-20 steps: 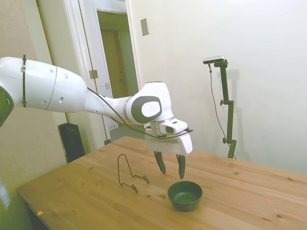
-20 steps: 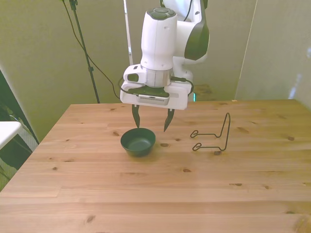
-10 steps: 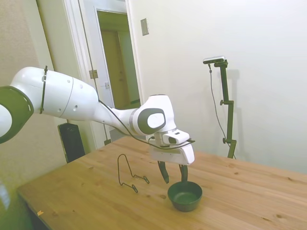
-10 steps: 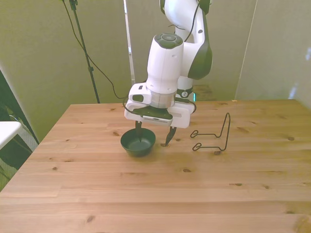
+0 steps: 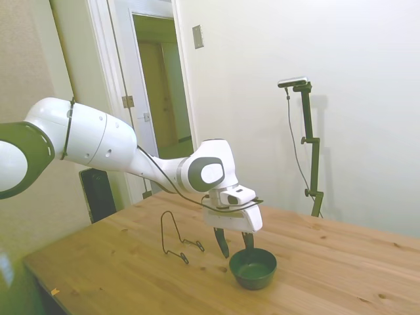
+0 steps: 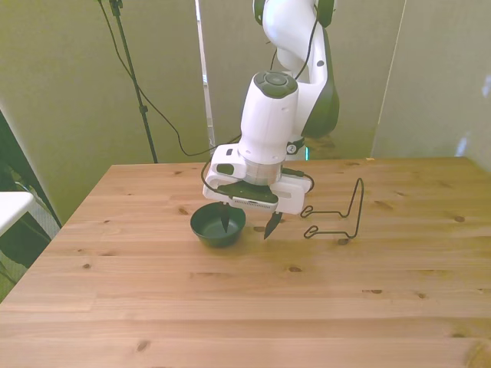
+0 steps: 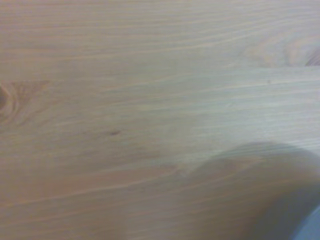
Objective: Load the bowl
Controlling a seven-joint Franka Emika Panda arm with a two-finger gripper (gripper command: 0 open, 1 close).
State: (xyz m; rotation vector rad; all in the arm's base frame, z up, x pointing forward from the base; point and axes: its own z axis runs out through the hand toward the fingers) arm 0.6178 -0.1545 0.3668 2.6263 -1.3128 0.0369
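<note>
The small dark green bowl (image 5: 252,268) (image 6: 215,225) sits on the wooden table. My gripper (image 5: 235,245) (image 6: 245,225) is open and lowered over the bowl's rim on the side toward the wire rack. One finger reaches down inside the bowl, the other hangs just outside its wall, close to the tabletop. I cannot tell whether either finger touches the rim. The wrist view shows blurred wood grain with a dark shadow in one corner; the bowl's edge just shows there.
A thin black wire rack (image 5: 176,237) (image 6: 338,215) stands on the table beside the bowl, on the front view's right. The wooden table (image 6: 245,307) stretches toward the near edge. A doorway (image 5: 157,79) is behind the arm in the side view.
The gripper has dropped from above the bowl down to its rim and shifted a little toward the rack. One finger now sits inside the bowl. The bowl has not moved.
</note>
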